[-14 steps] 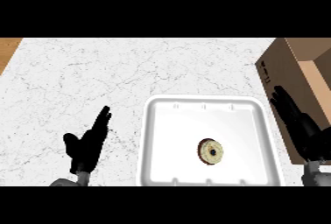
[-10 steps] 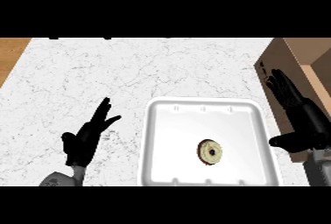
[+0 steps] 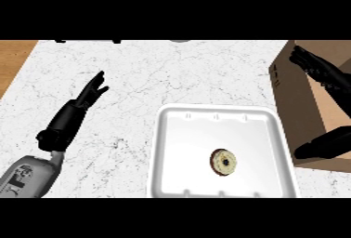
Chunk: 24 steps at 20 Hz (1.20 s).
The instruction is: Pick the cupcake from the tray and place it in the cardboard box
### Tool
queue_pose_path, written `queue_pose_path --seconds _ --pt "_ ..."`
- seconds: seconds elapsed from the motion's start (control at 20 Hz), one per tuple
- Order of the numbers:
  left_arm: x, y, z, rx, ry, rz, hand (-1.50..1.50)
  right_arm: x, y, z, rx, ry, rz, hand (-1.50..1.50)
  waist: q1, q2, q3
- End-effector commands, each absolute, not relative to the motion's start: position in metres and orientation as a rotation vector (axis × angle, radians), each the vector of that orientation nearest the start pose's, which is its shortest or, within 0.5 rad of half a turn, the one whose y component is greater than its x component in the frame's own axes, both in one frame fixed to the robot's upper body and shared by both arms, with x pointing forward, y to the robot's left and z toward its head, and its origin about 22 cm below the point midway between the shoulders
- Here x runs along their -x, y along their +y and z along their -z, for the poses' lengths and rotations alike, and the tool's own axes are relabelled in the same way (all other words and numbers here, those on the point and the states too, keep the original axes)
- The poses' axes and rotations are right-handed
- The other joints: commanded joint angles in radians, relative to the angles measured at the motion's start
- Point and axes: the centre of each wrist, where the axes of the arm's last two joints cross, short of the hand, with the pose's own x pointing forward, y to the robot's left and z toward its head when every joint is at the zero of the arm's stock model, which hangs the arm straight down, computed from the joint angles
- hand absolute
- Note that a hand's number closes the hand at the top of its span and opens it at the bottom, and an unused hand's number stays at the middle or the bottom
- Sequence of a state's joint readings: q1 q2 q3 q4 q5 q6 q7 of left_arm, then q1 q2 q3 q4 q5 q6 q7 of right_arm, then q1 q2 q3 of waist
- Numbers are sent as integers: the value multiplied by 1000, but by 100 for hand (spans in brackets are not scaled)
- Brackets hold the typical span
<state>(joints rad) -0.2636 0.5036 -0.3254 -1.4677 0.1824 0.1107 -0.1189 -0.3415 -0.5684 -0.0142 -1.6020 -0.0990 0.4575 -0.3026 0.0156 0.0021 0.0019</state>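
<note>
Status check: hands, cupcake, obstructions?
Left hand open over white marble counter, left of white plastic tray. Right hand open over brown cardboard box. Small round cupcake in tray, not yet picked. Path looks unobstructed.

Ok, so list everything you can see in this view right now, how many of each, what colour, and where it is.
Round cream-topped cupcake: one, brown rim and cream top, in the tray, near its middle.
Moulded white tray: one, white, on the counter, lower middle.
Open brown cardboard box: one, brown, right edge, beside the tray.
Veined marble counter: one, white with grey veins, under everything.
Wooden strip: one, tan, upper left corner.
Robot's left hand: one, black, open, over the counter at the left.
Robot's right hand: one, black, open, over the cardboard box.
</note>
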Motion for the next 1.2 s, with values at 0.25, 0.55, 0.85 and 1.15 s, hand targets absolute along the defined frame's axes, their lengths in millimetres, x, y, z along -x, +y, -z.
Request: queue_pose_path --seconds 0.25,0.55,0.85,1.15 --pt "-288 267 -58 -89 -1764 552 0 -316 -312 -170 -53 -2077 -1423 -150 2 1 -1" --pt "-298 276 -63 -88 -1750 516 0 -286 -270 -199 114 -1823 -1831 -150 -22 -6 -4" --pt "-290 277 -58 -103 -1732 521 0 -245 -216 -196 210 -1672 -2065 -150 -22 -9 -4" --pt "-292 279 -63 -94 -1754 529 0 -219 -193 -193 345 -1555 -2113 -150 -18 -5 -3"
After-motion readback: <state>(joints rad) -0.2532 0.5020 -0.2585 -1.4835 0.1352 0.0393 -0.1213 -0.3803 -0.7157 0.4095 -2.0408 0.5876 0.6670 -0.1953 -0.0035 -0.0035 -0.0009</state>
